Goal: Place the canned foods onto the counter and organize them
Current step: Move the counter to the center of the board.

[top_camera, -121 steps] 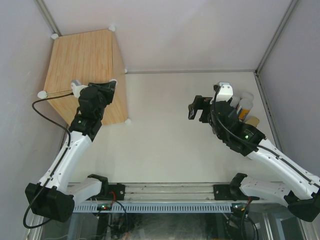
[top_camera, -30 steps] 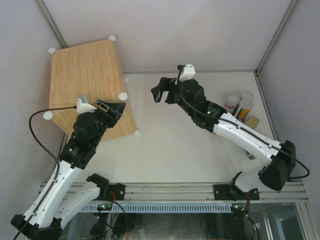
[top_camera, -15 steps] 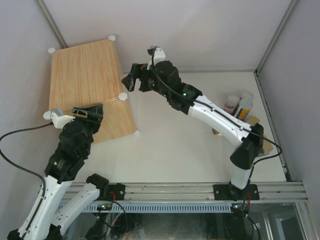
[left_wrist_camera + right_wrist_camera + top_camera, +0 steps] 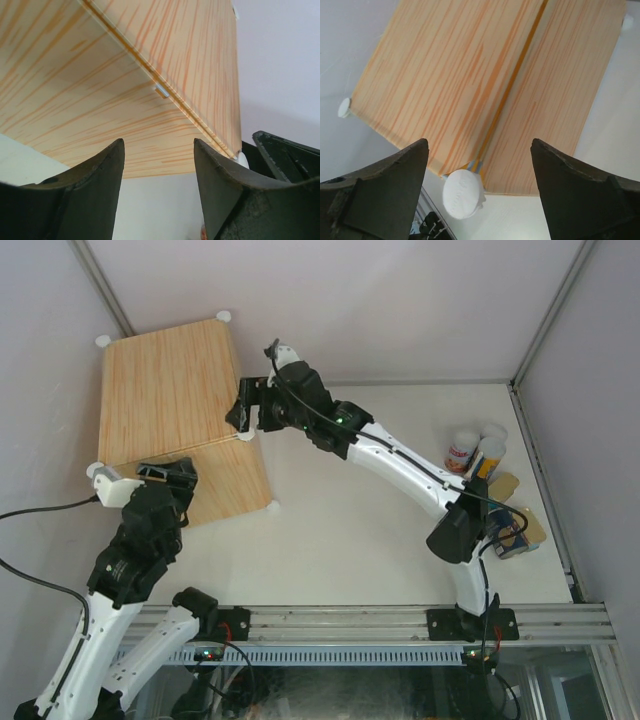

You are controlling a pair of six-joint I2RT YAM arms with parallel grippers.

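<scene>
Counter (image 4: 170,390) sits at far-left corner of desk. Long axis runs far-to-near along left edge, near end swung slightly right. My right gripper (image 4: 240,412) is at counter's right edge, jaws spread wide, nothing held. Right wrist view puts white knob (image 4: 464,194) of one corner in the gap. My left gripper (image 4: 168,472) is at counter's near end, jaws apart, empty. Canned foods (image 4: 480,452) stand clustered by right edge, well apart from both grippers.
</scene>
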